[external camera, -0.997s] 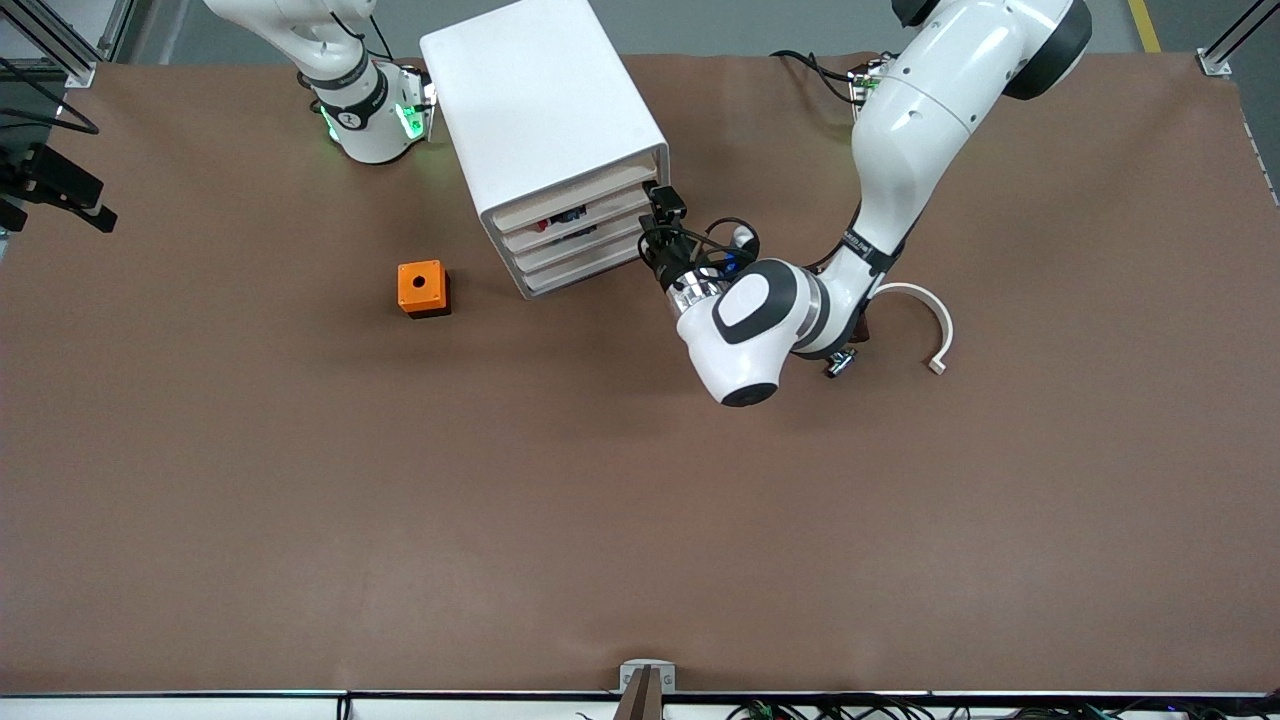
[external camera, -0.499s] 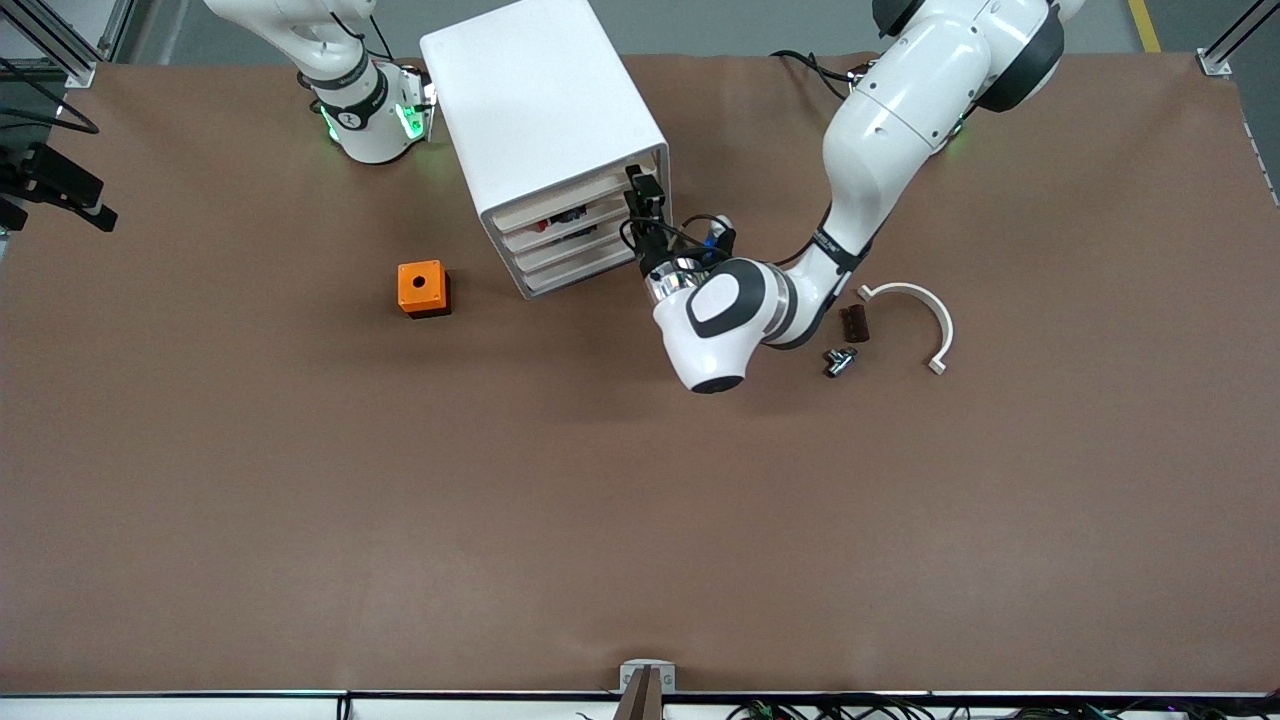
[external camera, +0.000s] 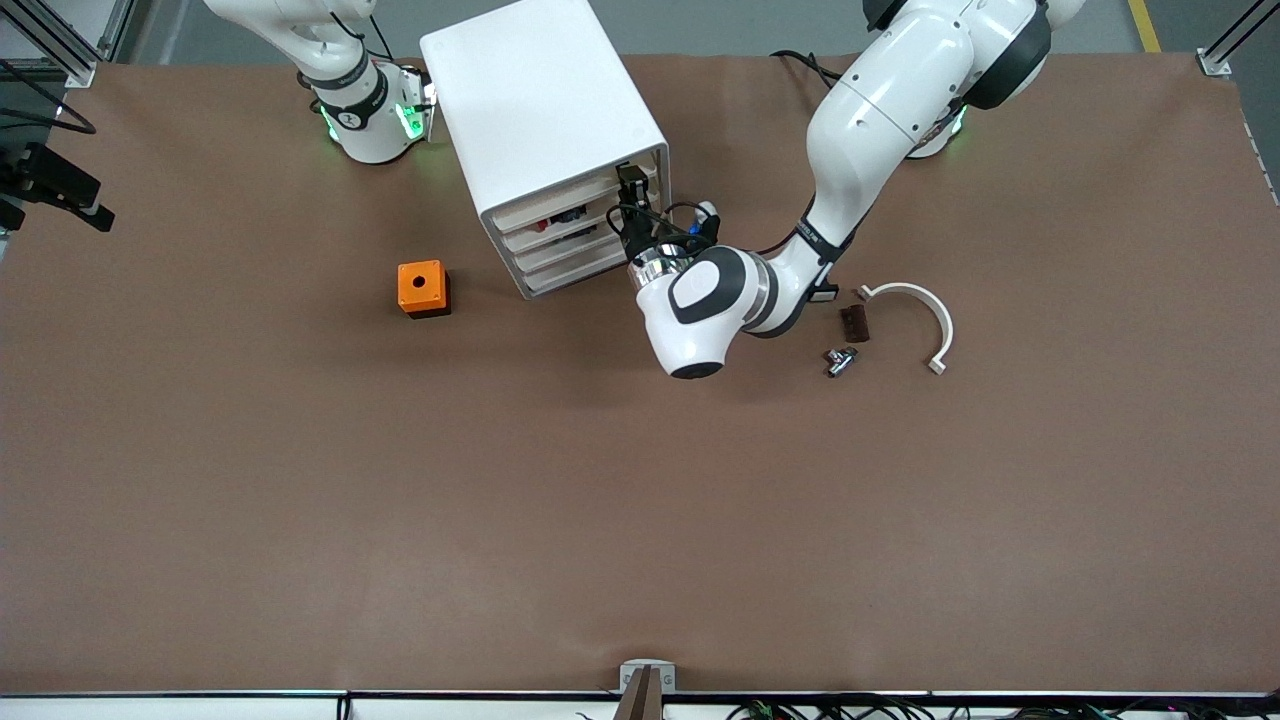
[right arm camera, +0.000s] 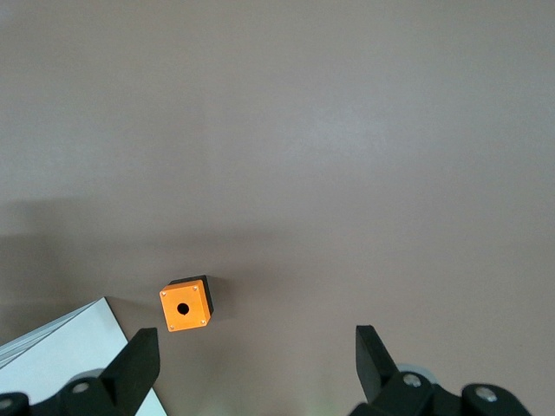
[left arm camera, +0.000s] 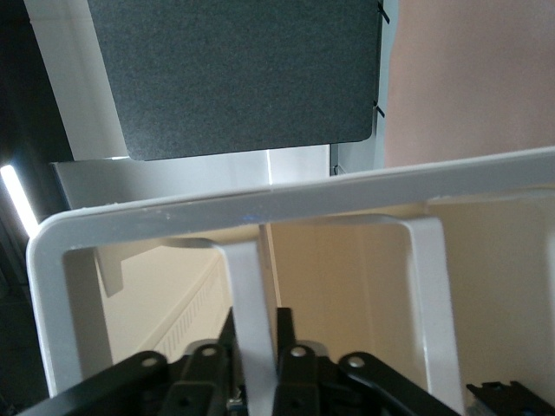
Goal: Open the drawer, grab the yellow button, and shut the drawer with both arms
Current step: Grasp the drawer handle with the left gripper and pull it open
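The button (external camera: 570, 214) inside the drawer (external camera: 575, 200) is barely discernible.

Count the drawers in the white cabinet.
4, stacked in the cabinet: top drawer at the left tool, three lower drawers beneath it.
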`<state>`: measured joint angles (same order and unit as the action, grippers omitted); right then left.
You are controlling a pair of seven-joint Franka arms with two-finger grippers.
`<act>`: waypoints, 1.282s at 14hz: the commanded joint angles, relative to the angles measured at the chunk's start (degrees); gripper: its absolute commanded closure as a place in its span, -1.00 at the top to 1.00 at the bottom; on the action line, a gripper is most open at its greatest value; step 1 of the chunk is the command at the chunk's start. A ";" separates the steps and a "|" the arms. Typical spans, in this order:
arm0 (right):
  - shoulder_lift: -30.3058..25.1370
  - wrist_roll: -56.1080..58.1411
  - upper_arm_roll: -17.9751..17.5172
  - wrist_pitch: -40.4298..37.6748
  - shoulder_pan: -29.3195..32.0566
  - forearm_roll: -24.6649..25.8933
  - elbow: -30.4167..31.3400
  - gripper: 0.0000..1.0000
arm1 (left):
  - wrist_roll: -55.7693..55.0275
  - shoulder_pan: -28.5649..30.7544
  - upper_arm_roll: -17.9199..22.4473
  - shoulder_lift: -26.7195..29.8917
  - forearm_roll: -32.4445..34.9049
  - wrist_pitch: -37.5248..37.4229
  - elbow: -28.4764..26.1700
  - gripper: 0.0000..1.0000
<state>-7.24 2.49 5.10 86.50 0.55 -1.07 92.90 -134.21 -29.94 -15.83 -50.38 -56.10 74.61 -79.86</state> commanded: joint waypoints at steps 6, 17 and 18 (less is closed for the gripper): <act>-0.50 -0.20 0.26 -0.80 0.07 0.19 0.09 1.00 | -2.81 3.30 0.63 -0.07 -1.29 -0.78 0.41 -0.83; 5.56 0.41 0.26 3.50 0.33 0.28 -0.52 1.00 | -2.37 14.11 0.71 0.02 -2.35 0.71 1.02 -0.72; 6.00 0.50 0.26 3.50 0.24 0.28 -1.05 1.00 | -2.19 14.64 0.71 -0.07 -2.35 1.32 1.02 -0.71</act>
<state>-2.55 2.50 5.34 89.78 0.57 -1.04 92.91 -136.84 -16.37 -15.29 -50.46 -57.35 75.49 -79.21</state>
